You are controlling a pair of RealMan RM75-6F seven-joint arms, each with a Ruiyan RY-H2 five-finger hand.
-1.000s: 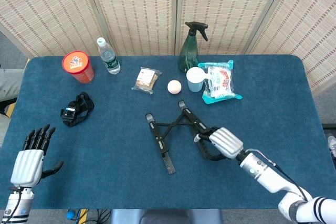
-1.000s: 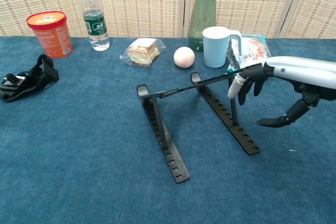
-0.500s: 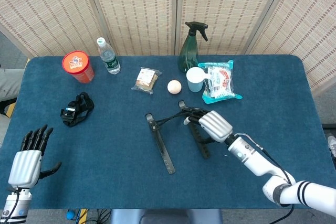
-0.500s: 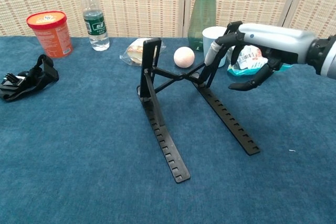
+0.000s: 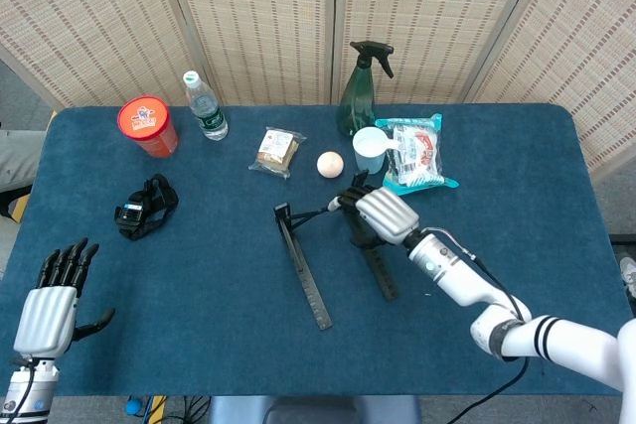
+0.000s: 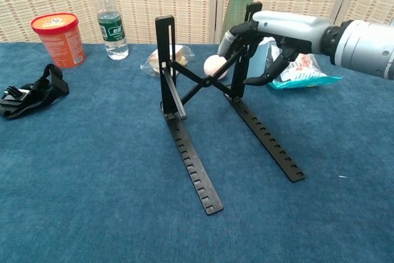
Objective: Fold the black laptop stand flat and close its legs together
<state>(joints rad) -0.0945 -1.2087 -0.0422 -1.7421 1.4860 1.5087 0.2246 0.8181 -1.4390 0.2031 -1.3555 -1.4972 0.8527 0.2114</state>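
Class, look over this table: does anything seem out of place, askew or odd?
The black laptop stand looks odd for a folding job: its rear arms stand upright, cross-braced, with the right hand at the far upright. Its two long legs lie splayed apart. Nothing is spilled.

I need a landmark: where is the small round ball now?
In the head view the ball lies mid-table, between the wrapped sandwich and the white cup.

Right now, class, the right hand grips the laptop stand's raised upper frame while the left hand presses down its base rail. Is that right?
Not quite. The right hand does grip the laptop stand, but the head view shows the left hand open, far from it.
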